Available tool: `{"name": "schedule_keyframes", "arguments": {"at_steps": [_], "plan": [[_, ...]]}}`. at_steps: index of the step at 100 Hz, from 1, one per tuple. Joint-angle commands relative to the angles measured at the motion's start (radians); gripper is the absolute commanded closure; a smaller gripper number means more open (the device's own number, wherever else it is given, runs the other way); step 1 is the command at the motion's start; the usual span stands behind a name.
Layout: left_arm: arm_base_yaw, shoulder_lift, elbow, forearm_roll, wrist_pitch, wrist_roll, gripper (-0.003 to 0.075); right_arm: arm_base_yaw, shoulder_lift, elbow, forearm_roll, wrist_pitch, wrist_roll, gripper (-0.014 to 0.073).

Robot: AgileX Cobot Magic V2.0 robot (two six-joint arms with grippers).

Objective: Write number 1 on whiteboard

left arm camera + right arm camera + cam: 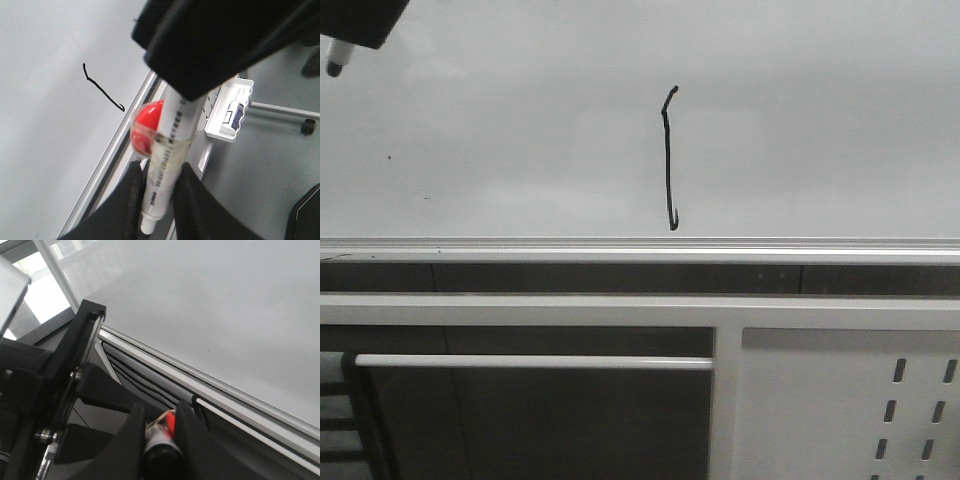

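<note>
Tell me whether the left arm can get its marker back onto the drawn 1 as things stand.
Probably yes. The left pincer grips the marker, which sits off to the upper left, and only bare whiteboard lies between it and the number 1.

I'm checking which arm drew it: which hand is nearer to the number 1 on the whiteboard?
Left. The left hand, holding a marker, has the number 1 in its wrist view. The right hand sees only blank whiteboard.
</note>
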Motion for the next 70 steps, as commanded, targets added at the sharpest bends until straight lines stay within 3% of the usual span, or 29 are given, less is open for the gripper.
{"name": "schedule_keyframes", "arguments": {"at_steps": [1,9,24,33,48,70], "plan": [[-0.001,-0.011,-0.038,-0.016,-0.091,-0.037,0.0738,-0.001,-0.017,-0.034,-0.014,0.037,-0.005,0.0634],[-0.001,-0.011,-0.038,-0.016,-0.094,-0.037,0.0738,-0.001,-0.017,-0.034,-0.014,0.037,-0.005,0.0570],[-0.001,-0.011,-0.038,-0.021,-0.109,-0.037,0.0738,-0.001,-0.017,-0.034,-0.014,0.037,-0.005,0.0315],[-0.001,-0.011,-0.038,-0.043,-0.131,-0.037,0.0738,-0.001,-0.017,-0.034,-0.014,0.031,-0.005,0.0231],[-0.001,-0.011,-0.038,-0.073,-0.148,-0.043,0.0738,-0.001,-0.025,-0.034,-0.014,0.000,-0.005,0.0223],[-0.001,-0.011,0.008,-0.076,-0.253,-0.165,0.0738,-0.001,-0.128,-0.034,-0.026,-0.077,-0.037,0.0226]]}}
